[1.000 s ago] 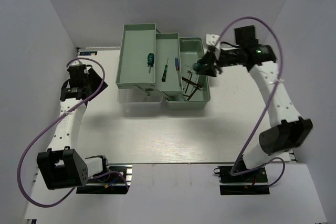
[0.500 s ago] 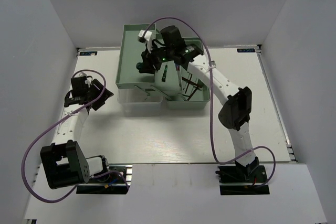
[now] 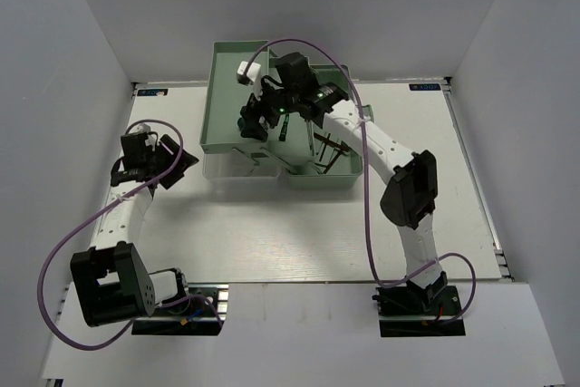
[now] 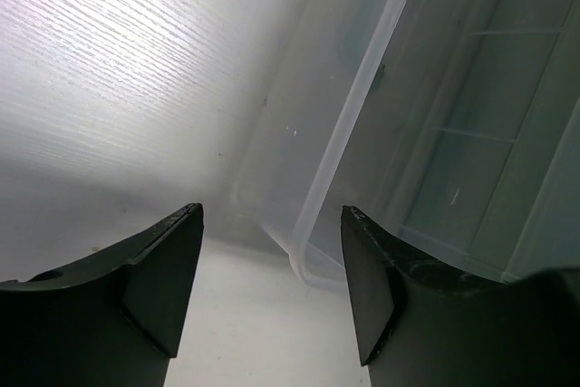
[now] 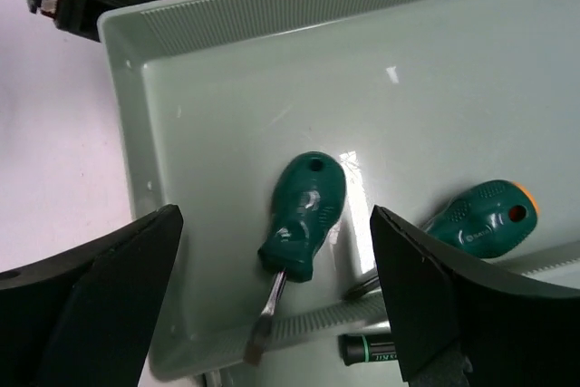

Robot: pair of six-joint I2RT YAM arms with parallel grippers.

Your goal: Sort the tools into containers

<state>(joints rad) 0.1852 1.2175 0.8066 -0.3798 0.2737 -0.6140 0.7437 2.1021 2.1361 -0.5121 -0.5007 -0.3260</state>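
Observation:
The pale green toolbox [image 3: 214, 88] stands open at the back middle, a clear plastic bin standing in front. My right gripper [image 3: 253, 121] hangs open and empty over the left fold-out tray [image 5: 272, 52]. Just below it [image 5: 275, 215] lie two stubby green-handled screwdrivers, one [image 5: 304, 210] between the fingers' line and one with an orange end [image 5: 480, 219] to the right. A dark-handled tool [image 5: 362, 348] shows below the tray edge. Dark hex keys [image 3: 331, 147] lie in the right compartment. My left gripper [image 3: 179, 168] is open and empty [image 4: 272, 215], facing the bin's corner.
White walls close in on the left, right and back of the white table [image 3: 299, 224]. The right arm's links stretch across the toolbox's right half. The left arm's purple cable [image 3: 63, 242] loops at the left.
My right arm swung from the toolbox's right side to over the left tray with a green screwdriver; its jaws are now open and that tray holds two. My left gripper shifted toward the clear bin.

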